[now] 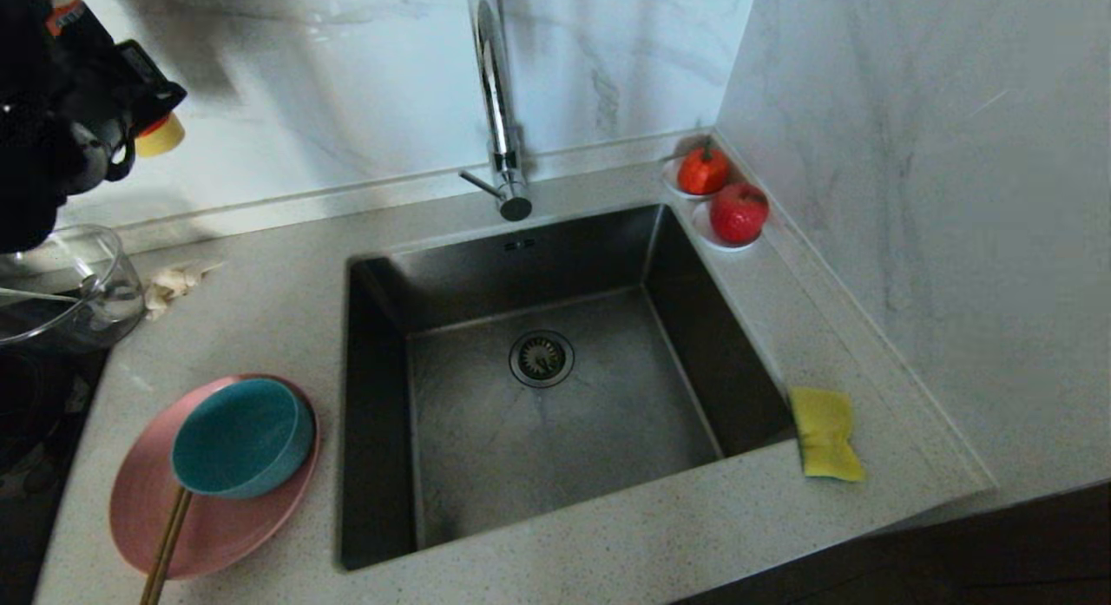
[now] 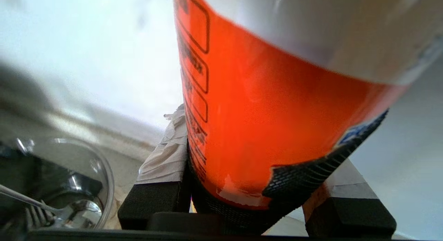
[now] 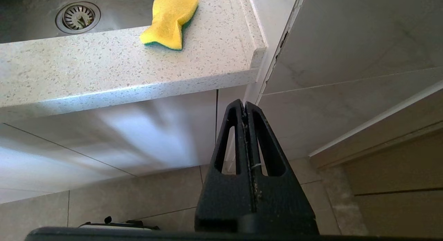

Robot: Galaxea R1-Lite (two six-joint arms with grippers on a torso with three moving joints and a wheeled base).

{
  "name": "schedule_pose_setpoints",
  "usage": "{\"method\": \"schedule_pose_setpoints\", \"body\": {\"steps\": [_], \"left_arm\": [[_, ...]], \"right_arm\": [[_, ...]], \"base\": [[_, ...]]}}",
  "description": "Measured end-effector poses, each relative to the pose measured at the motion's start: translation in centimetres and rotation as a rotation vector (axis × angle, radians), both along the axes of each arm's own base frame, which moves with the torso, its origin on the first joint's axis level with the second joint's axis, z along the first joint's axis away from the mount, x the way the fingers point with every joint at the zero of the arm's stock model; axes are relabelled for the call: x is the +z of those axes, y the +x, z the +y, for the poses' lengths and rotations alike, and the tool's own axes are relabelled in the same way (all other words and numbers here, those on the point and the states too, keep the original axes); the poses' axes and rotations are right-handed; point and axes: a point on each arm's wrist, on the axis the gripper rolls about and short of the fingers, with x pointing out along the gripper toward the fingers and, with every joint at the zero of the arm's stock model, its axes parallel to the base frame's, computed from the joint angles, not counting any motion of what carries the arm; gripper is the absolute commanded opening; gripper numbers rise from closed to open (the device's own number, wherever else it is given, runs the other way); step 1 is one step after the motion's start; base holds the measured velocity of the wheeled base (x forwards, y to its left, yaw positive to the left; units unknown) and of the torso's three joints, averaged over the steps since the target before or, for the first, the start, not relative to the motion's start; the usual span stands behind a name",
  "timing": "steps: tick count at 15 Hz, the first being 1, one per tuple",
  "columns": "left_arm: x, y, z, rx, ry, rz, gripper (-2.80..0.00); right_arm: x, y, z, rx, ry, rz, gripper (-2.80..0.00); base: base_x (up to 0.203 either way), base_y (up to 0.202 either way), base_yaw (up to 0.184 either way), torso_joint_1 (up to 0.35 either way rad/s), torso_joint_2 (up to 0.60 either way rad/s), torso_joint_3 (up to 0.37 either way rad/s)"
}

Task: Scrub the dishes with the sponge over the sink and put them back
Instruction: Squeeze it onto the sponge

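The speckled tabletop (image 1: 608, 535) is cut by the frame at its near and left edges, and the square dark sink (image 1: 555, 388) is sunk in its middle, with the round drain strainer (image 1: 542, 358) seen on its floor and the top of the chrome tap (image 1: 499, 93) cut off. The pink plate (image 1: 217, 522) lies left of the sink, partly covered by the teal bowl (image 1: 243, 436) resting on its far part. A clear glass bowl (image 1: 69, 292) at the far left is cut off by the frame's left edge. The left gripper (image 1: 143, 101) is raised at the upper left, well apart from the dishes; its fingers (image 2: 162, 185) are closed about halfway around an orange-labelled bottle (image 2: 277, 113), whose upper part is out of frame. The right gripper (image 3: 245, 109) hangs below the tabletop's edge, fingers pressed together and holding nothing. The yellow sponge (image 1: 826, 433) lies at the sink's right rim, its long axis running front to back, well apart from both grippers. The chopsticks (image 1: 167, 544) point from under the bowl toward the near edge, their ends cut off. Two red fruits (image 1: 720, 193) sit on saucers in the far right corner.
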Motion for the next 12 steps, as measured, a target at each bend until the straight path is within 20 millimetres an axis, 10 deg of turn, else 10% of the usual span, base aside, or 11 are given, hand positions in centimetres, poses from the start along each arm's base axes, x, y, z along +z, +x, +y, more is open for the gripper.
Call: {"method": "schedule_pose_setpoints", "body": {"steps": [6, 12], "left_arm": [[5.3, -9.0, -6.5, -0.198, 0.133, 0.041, -2.80], [4.4, -14.7, -11.3, -0.412, 0.357, 0.143, -2.80]], "right_arm": [[0.0, 0.0, 0.0, 0.000, -0.001, 0.000, -2.80], [0.0, 0.0, 0.0, 0.000, 0.000, 0.000, -2.80]], "base": [[0.000, 0.000, 0.000, 0.000, 0.00, 0.000], [0.000, 0.000, 0.000, 0.000, 0.00, 0.000]]}}
